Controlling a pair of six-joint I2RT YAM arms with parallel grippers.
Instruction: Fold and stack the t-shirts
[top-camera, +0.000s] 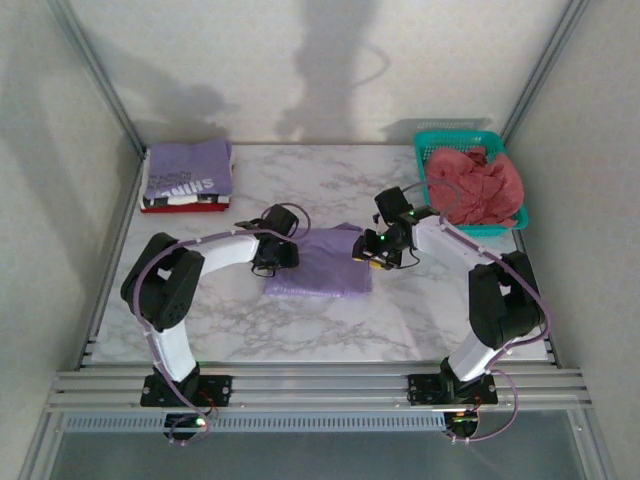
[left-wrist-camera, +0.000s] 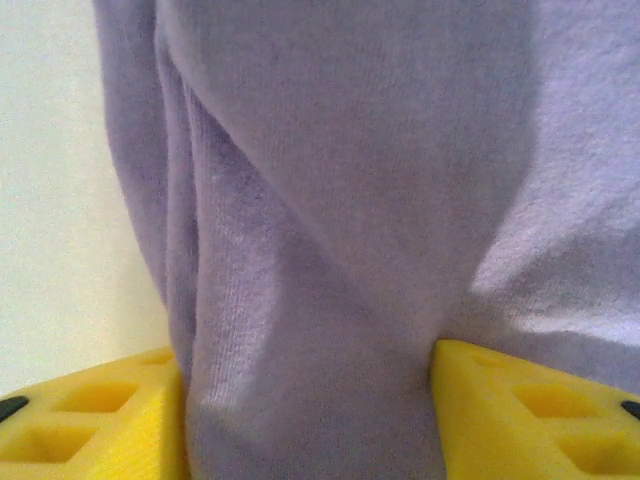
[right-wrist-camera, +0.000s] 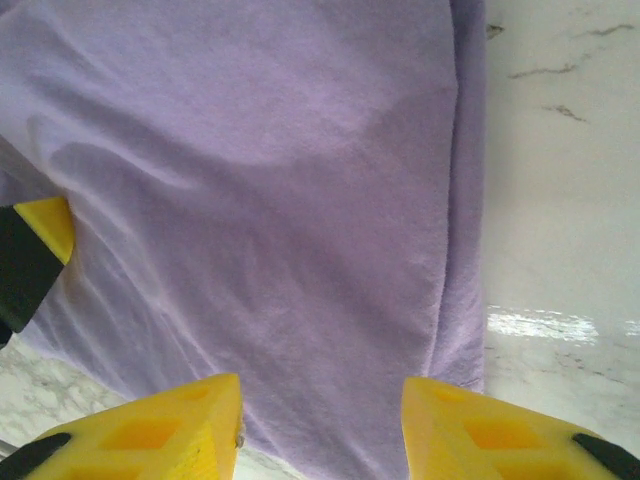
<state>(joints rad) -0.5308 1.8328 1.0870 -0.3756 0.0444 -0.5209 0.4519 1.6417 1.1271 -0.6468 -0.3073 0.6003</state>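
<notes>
L gripper (top-camera: 272, 256): at left edge of lav tee (top-camera: 322, 264), mid table (top-camera: 320, 185). In wrist view the yellow fingers (left-wrist-camera: 90, 420) sit a moderate gap apart, and a creased bunch of lav cloth (left-wrist-camera: 330, 250) fills that gap, touching both pads. Clamped on the tee.
R gripper (top-camera: 376, 252): at right edge of same tee, facing L gripper across it. Wrist view: the gripper (right-wrist-camera: 320, 425) has a narrowish gap btwn fingers (right-wrist-camera: 150, 430). Lav cloth (right-wrist-camera: 260, 200) runs flat under and btwn them, its right hem by the right finger. Can't tell if pinched or just over it.
Lav tee: folded to a rough rectangle, flat on marble, btwn the two arms. Bare marble shows right of the hem in R wrist view.
Print tee (top-camera: 188, 170): purple w/ white lettering, folded, top of pile at back-left corner.
Pile under it (top-camera: 185, 203): red, white, black layers show at near edge.
Basket (top-camera: 455, 137): teal mesh, back-right corner.
Pink tee (top-camera: 478, 185): crumpled in basket, spilling over its near rim, well apart from lav tee.
</notes>
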